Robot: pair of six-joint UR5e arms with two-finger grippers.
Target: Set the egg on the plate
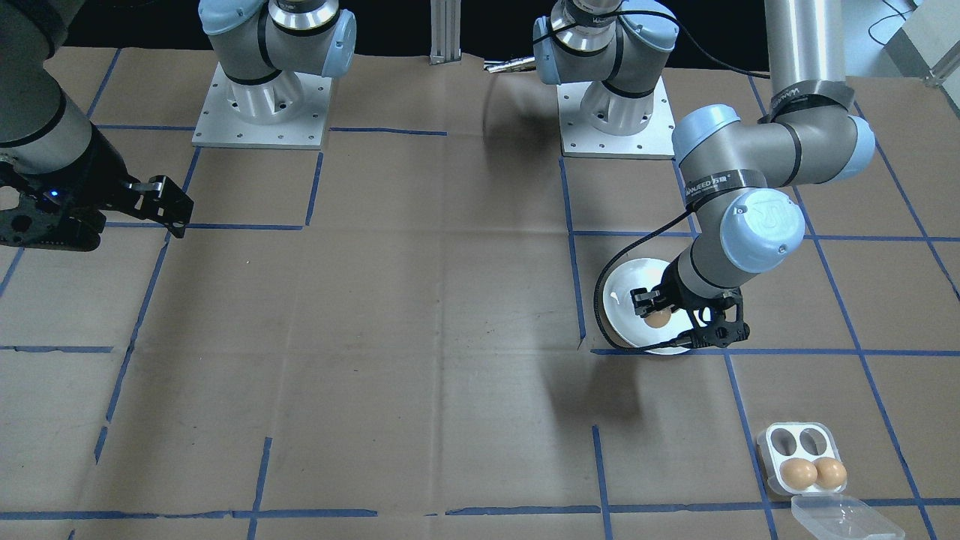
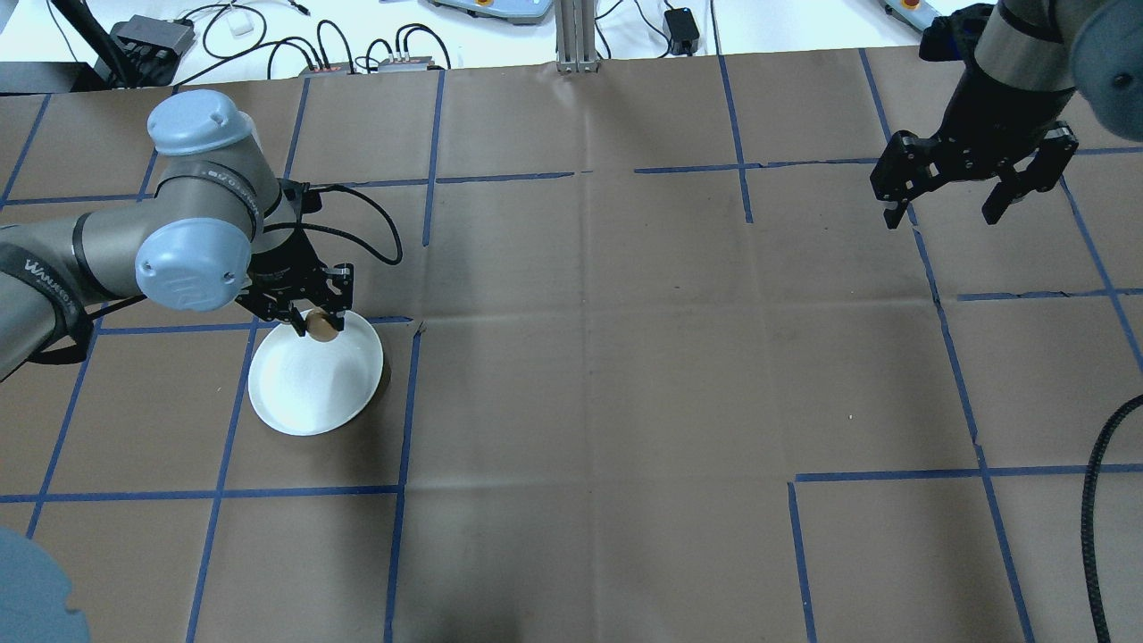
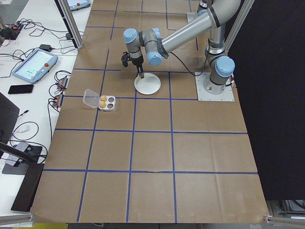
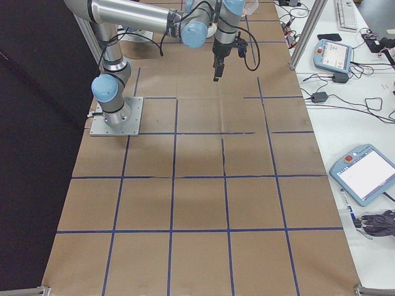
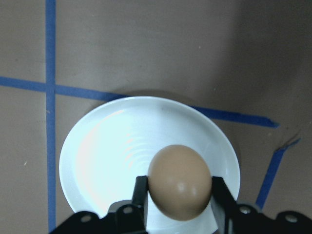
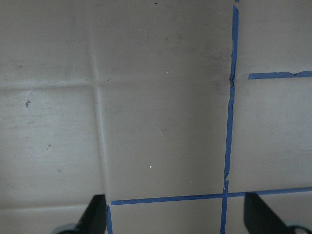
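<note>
Only front and left views show egg box point(image 1: 801, 459), 2 eggs.

table point(image 1: 450, 315): brown paper, blue tape grid | plate point(image 1: 626, 289) | egg box point(image 1: 801, 459)

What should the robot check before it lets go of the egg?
1. Egg held between the left tool's fingers: ok.
2. Egg over the white plate, not the bare table: ok, though near the rim.
3. Egg low enough to release without cracking: not yet; it is still several cm above the plate.
4. Plate free of other things: ok.
5. Right tool open and far from the plate: ok.
6. Egg box with two eggs well away from the plate: ok.
</note>
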